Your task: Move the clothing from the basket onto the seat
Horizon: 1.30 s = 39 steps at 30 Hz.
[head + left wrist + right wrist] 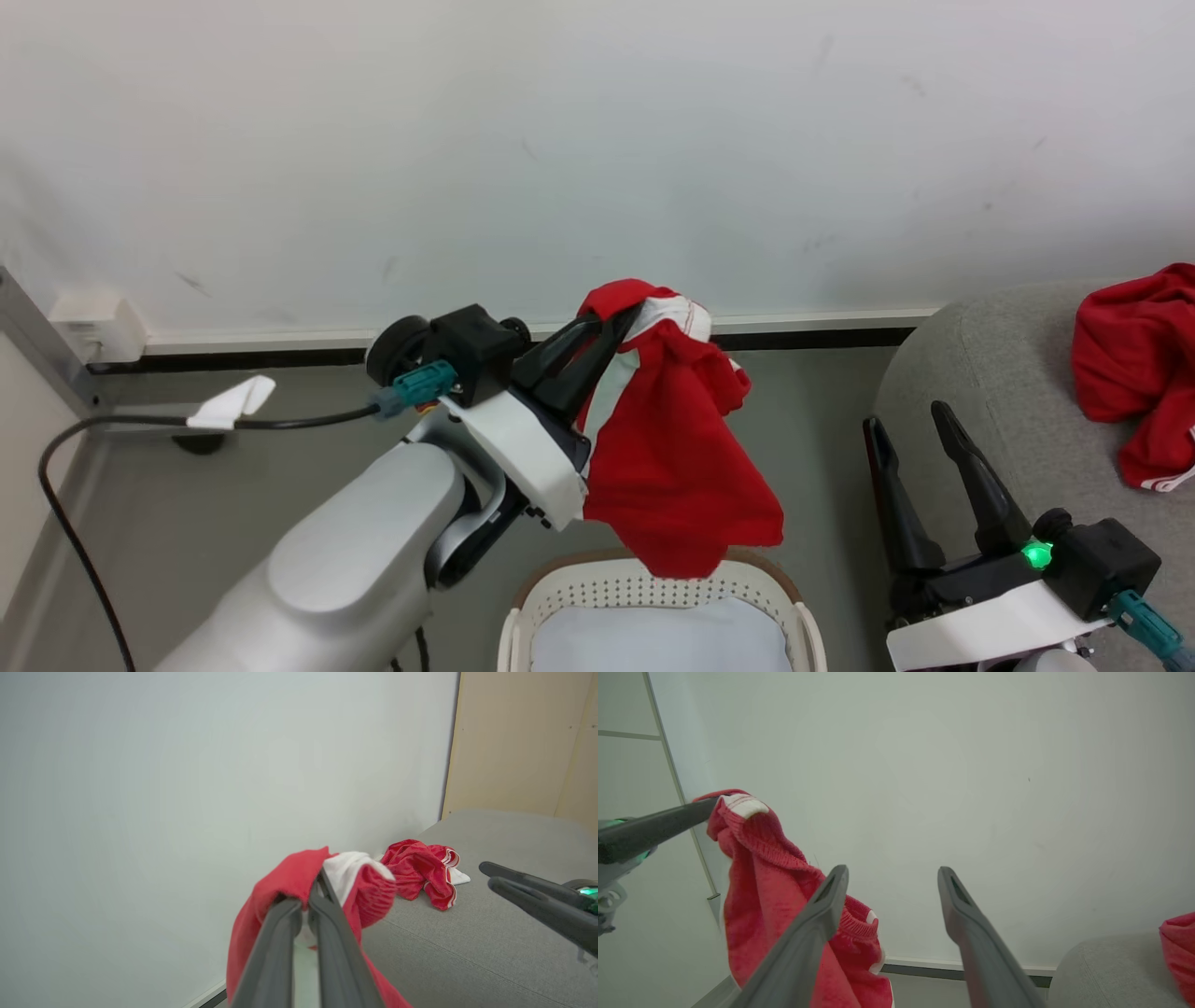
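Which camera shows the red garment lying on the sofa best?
The left wrist view: the whole crumpled red garment lies on the grey sofa, its white trim visible. The head view cuts it off at the picture's right edge, and the right wrist view catches a red corner at its lower right.

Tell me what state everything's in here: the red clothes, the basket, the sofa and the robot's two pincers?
Hanging red garment: lifted, dangling over the basket.
Basket: upright, white cloth inside.
Other red garment: crumpled on the sofa.
Left jaws: shut on the hanging red garment.
Right jaws: open, empty.
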Motion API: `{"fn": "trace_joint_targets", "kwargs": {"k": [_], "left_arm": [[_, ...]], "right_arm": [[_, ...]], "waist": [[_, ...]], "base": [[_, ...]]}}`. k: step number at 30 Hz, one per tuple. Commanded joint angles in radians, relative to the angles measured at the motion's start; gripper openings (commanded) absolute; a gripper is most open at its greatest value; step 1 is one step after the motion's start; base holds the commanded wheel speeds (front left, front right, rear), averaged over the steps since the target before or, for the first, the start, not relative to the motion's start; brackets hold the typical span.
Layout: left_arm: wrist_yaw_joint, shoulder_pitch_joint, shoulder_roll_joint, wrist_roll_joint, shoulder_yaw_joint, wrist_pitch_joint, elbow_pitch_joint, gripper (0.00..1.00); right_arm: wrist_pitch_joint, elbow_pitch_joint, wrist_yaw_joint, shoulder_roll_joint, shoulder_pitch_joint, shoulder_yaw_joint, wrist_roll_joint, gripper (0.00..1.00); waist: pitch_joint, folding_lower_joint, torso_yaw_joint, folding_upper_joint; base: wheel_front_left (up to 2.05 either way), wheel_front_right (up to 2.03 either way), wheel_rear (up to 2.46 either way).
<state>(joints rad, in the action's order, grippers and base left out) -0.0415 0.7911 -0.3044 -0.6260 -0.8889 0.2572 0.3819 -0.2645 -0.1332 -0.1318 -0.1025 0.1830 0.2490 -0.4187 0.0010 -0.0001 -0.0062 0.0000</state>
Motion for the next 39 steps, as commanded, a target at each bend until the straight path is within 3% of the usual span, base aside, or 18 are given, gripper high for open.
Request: {"fn": "trace_joint_targets", "kwargs": {"k": [1, 17, 30, 39], "left_arm": [[0.007, 0.012, -0.012, 0.010, 0.001, -0.008, -0.021, 0.00], [0.036, 0.007, -0.033, 0.021, -0.009, -0.022, -0.084, 0.00], [0.044, -0.016, -0.004, 0.022, -0.040, -0.023, -0.128, 0.00], [0.031, -0.013, 0.033, 0.029, -0.084, -0.034, -0.149, 0.00]], "right_arm": [[0.000, -0.007, 0.002, -0.002, -0.012, 0.005, -0.002, 1.00], [0.000, -0.060, 0.002, -0.014, 0.021, 0.114, -0.017, 1.00], [0.000, -0.250, 0.002, -0.113, 0.175, 0.399, -0.146, 1.00], [0.001, -0.403, 0.002, -0.117, 0.284, 0.592, -0.279, 1.00]], "waist": [[0.000, 0.0001, 0.007, 0.0000], [0.001, 0.0001, 0.025, 0.0000], [-0.020, 0.0001, 0.045, 0.0000], [-0.033, 0.0001, 0.110, 0.0000]], "base": [[0.00, 0.00, 0.00], [0.00, 0.00, 0.00], [0.00, 0.00, 0.00], [0.00, 0.00, 0.00]]}}
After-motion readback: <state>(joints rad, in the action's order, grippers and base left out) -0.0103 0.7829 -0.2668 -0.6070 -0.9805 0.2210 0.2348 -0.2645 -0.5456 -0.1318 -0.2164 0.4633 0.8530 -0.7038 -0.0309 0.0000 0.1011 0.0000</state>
